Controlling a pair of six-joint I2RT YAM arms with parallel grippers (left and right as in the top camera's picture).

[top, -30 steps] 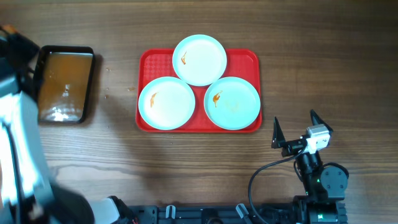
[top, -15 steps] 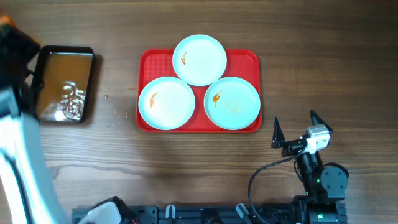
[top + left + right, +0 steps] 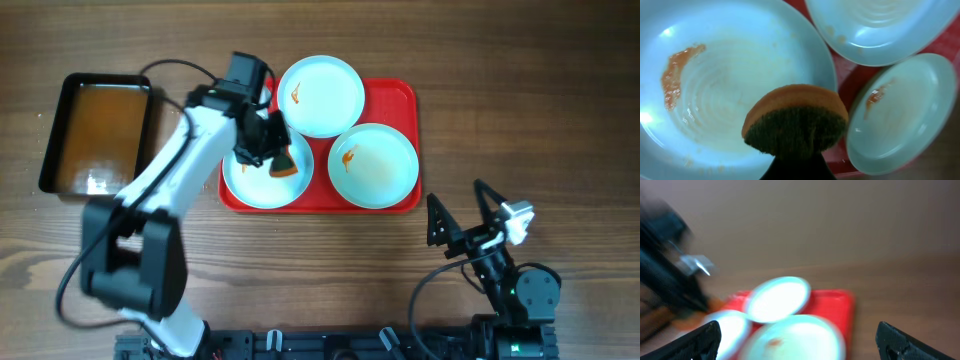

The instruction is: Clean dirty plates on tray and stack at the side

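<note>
Three pale mint plates lie on the red tray (image 3: 402, 96): a back one (image 3: 325, 100), a front left one (image 3: 255, 182) and a front right one (image 3: 375, 165). Orange smears show on the back and front right plates. My left gripper (image 3: 270, 148) is shut on an orange sponge (image 3: 285, 165) with a dark scrub side (image 3: 795, 131), held over the front left plate (image 3: 730, 75). That plate's smear (image 3: 672, 75) shows in the left wrist view. My right gripper (image 3: 462, 225) is open and empty above the table, right of the tray's front corner.
A black pan of brownish water (image 3: 95, 135) sits at the far left. The left arm stretches across the table between the pan and the tray. The right wrist view is blurred and shows the tray (image 3: 840, 305) with its plates ahead.
My left arm has swung from the pan at the far left over to the tray, bringing the sponge above the front left plate. My right gripper has shifted slightly.
</note>
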